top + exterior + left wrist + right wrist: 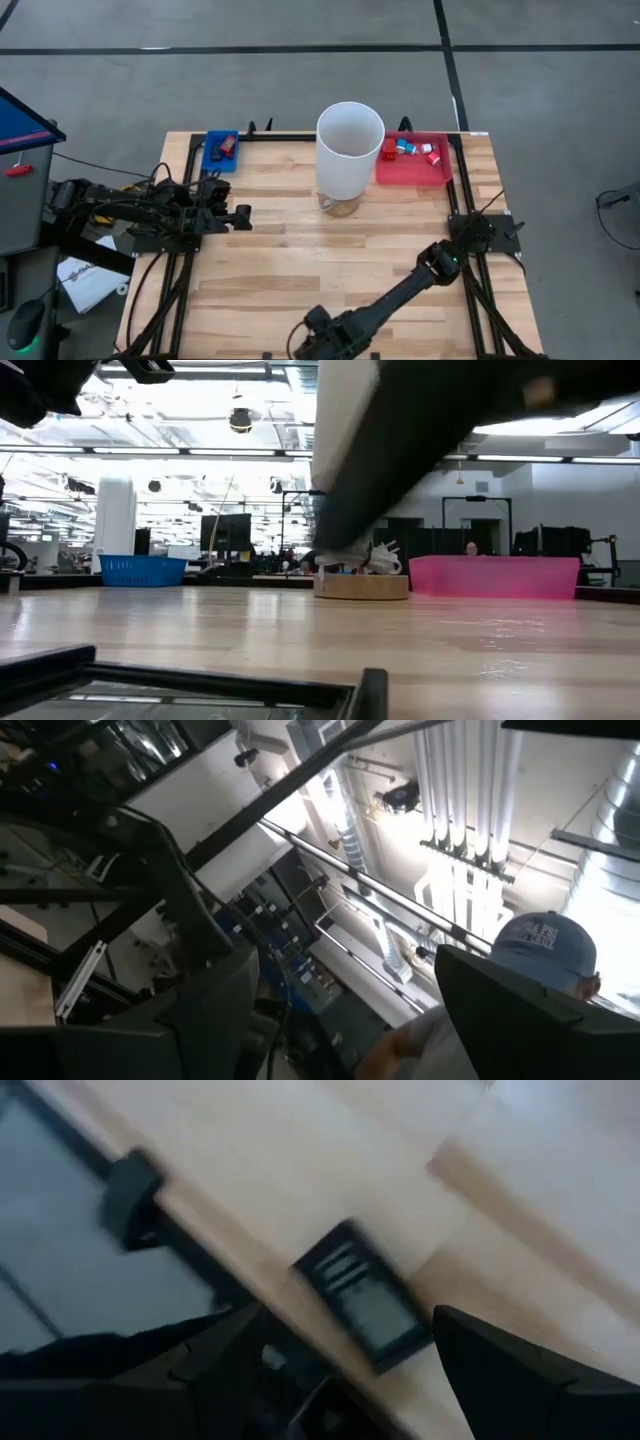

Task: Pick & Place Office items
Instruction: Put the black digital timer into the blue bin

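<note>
Several small red and blue-white bits (pixel 410 150) lie in the red tray (pixel 440 172). A red and a dark piece (pixel 226 147) lie in the blue tray (pixel 210 157). My right gripper (pixel 312 340) hangs open over the table's near edge. In its wrist view the open right gripper (pixel 345 1370) stands above a small flat black rectangle (pixel 365 1305) lying at that edge; I cannot tell whether it is one of the items. My left gripper (pixel 244 214) is open at the table's left side and tipped upward, so the left gripper (pixel 340 1020) frames the ceiling and the room beyond.
A tall white cylinder (pixel 350 148) stands on a round wooden base (pixel 360 586) at the table's far middle, between the two trays. Black frame rails (pixel 175 290) run along the table's sides. A person in a cap (pixel 545 950) shows beyond the left gripper. Bare wood (pixel 300 260) lies mid-table.
</note>
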You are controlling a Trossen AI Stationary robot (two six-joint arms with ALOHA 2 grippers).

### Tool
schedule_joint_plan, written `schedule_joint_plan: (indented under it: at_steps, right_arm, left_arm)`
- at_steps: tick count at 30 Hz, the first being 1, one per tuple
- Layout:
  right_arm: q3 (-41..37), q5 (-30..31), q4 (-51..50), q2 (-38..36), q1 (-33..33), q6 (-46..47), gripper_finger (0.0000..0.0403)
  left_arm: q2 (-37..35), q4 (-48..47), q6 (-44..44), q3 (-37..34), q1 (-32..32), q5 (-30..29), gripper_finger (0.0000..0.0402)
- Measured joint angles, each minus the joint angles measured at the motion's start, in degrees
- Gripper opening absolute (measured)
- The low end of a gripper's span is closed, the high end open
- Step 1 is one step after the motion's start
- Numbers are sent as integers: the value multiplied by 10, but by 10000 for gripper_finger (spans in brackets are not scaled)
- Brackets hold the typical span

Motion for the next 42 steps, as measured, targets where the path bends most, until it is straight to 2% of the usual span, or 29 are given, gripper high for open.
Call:
schedule_joint_plan:
  at_steps: [7,17,23,31,42]
  right_arm:
    - [2,5,4,-2,13,-49,282]
    - [2,20,-11,2,-32,-175,281]
    - [-1,20,-1,1,-36,-182,281]
    - [-1,1,67,22,-23,-180,281]
    - [-2,-3,46,39,-23,-211,281]
  left_arm:
    - [0,-2,19,0,0,13,301]
    - [0,-1,19,0,0,13,301]
    - [0,-1,11,0,0,13,301]
    - [0,-1,11,0,0,13,301]
    - [0,-2,10,0,0,13,301]
